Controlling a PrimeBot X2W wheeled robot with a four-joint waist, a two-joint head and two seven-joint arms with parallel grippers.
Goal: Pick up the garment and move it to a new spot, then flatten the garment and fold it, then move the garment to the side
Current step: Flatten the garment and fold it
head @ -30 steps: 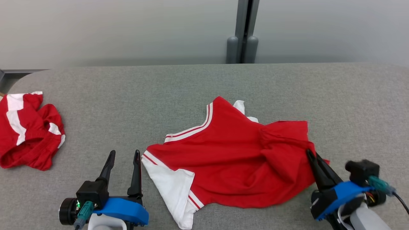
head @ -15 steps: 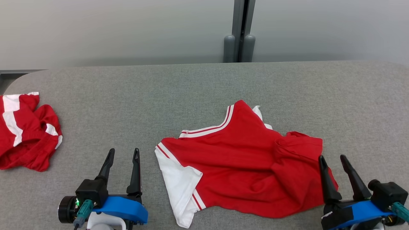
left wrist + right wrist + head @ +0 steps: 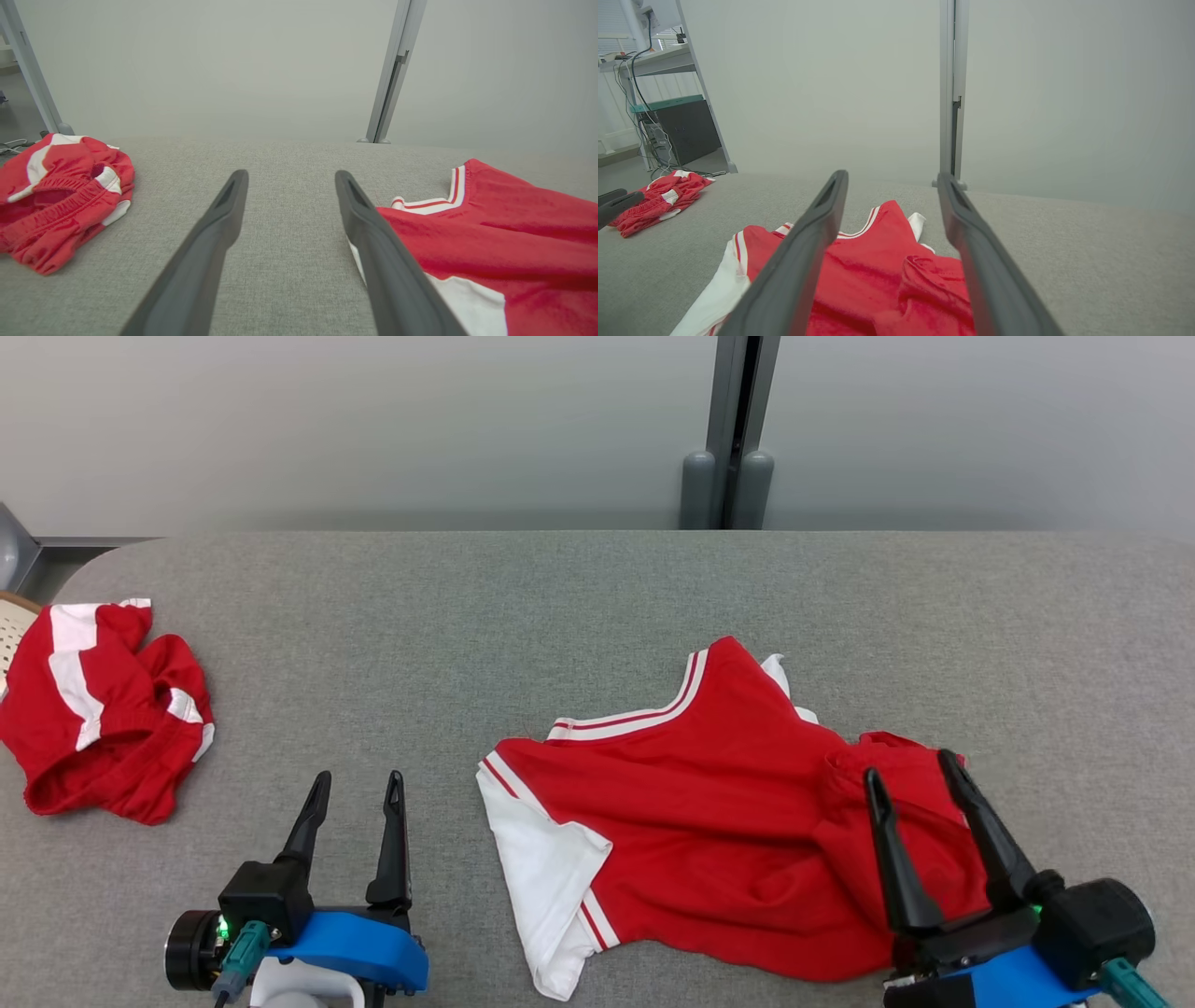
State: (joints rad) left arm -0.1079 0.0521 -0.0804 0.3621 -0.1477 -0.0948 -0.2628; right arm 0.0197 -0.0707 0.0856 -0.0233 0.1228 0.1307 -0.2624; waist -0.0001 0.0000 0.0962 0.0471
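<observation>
Right hand [image 3: 910, 767], fingers spread wide and holding nothing, poised over the bunched end of the garment [image 3: 709, 803]; no cloth lies between the fingers. The garment, a red shirt with white and striped trim, lies on the grey tabletop [image 3: 560, 607] directly under this hand and away to its left, only partly spread. The collar trim [image 3: 635, 719] and the white sleeve [image 3: 546, 859], on the side toward my left hand [image 3: 359, 777], lie fairly flat, whereas the part beneath my right fingers is heaped into a thick fold [image 3: 840, 784]. I judge that the garment is at its new spot and that flattening is the step in hand. The spread fingers sit where they do because that heaped fold is what most needs drawing out. My left hand, likewise spread and empty, rests low just beside the white sleeve, apart from it, well placed to pin or pull that edge. A second red-and-white piece [image 3: 103, 709] lies crumpled well beyond the left hand's outer side, out of the way.
</observation>
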